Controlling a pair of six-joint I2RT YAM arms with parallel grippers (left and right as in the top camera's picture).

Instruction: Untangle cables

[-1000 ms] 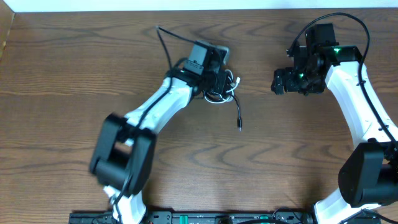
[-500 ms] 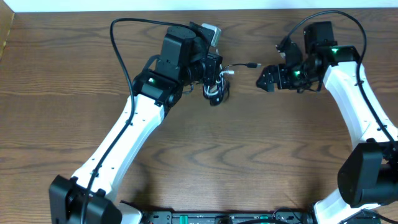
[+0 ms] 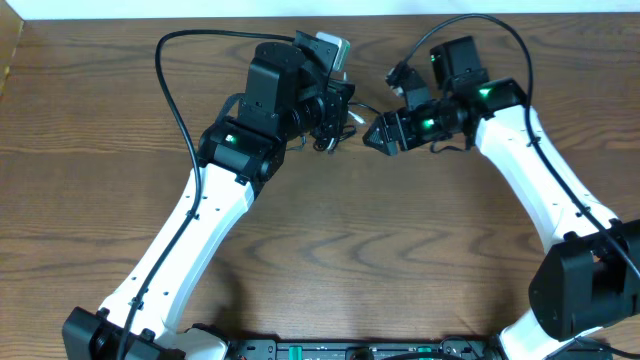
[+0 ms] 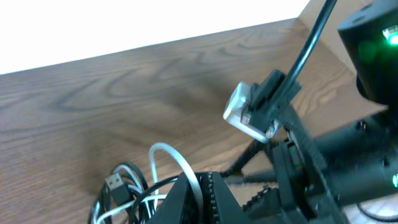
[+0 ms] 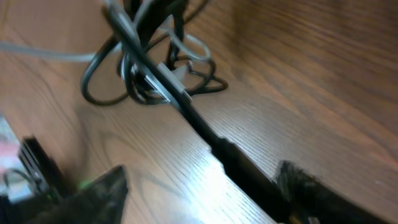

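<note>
The cables [image 3: 338,128] are a tangle of thin black and white cord, held well above the wooden table at the back centre. My left gripper [image 3: 330,116] is shut on the white cable [image 4: 168,155], which runs into the slit between its fingers [image 4: 186,196]. A black USB plug [image 4: 115,183] and loose loops hang beside them. My right gripper [image 3: 373,135] stands right next to the tangle, on its right. In the right wrist view, the tangle [image 5: 140,68] hangs ahead and a black plug end [image 5: 233,163] reaches back between the open right gripper [image 5: 202,190], nearer its right finger [image 5: 305,186].
The table's far edge [image 3: 200,18] and a white wall lie just behind both grippers. Thick black arm cables [image 3: 170,90] [image 3: 500,25] arc above the left arm and the right arm. The right wrist's silver camera block [image 4: 245,115] sits close in front of the left gripper.
My left arm has lifted the tangle and carried it back. The black plug end swung from the table out to the right. My right gripper moved left up to it, jaws narrowing.
</note>
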